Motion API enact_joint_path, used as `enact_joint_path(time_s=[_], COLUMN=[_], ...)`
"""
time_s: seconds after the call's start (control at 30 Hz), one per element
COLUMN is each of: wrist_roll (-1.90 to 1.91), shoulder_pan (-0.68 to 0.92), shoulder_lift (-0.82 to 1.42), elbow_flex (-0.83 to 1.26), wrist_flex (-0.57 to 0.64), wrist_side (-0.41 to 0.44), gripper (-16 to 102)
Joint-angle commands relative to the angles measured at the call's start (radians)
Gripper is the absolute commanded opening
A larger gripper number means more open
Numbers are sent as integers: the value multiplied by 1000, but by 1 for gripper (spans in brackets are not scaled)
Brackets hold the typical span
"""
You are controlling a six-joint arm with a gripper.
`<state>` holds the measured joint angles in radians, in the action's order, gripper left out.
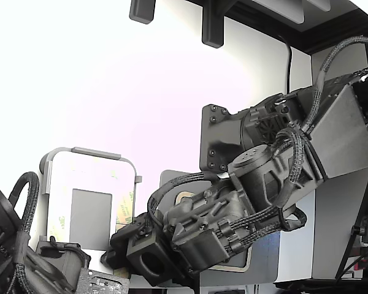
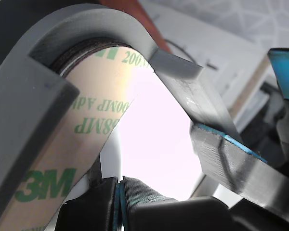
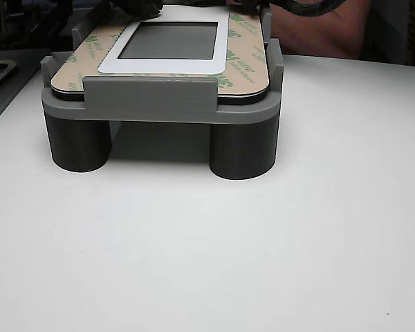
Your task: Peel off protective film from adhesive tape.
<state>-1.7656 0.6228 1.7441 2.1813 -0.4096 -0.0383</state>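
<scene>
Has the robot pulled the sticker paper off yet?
Not yet, it seems. The tan film with green writing lies flat around the white panel on the grey holder, so nothing looks peeled. The gripper is right up against the film's edge, its fingers together, perhaps pinching it; I can't be sure. The whole peel is left.

A grey fixture (image 3: 149, 97) (four round legs) stands on the white table (image 3: 207, 263).

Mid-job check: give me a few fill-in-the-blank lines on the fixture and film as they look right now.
1. The logos printed on the protective film are coloured ____.
2. In the other view, the grey fixture stands on round ____.
3. The brand printed on the film reads ____.
4. The table under the fixture is coloured ____.

Missing words: green; legs; 3M; white
</scene>
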Motion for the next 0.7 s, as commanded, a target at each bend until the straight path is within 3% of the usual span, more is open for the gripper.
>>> enact_joint_path(time_s=[0.0,0.67], wrist_roll=[5,9], shoulder_pan=[2,5], shoulder_lift=[21,2], elbow_flex=[-32,-52], wrist_flex=[3,12], wrist_side=[-5,-20], gripper=[-10,-10])
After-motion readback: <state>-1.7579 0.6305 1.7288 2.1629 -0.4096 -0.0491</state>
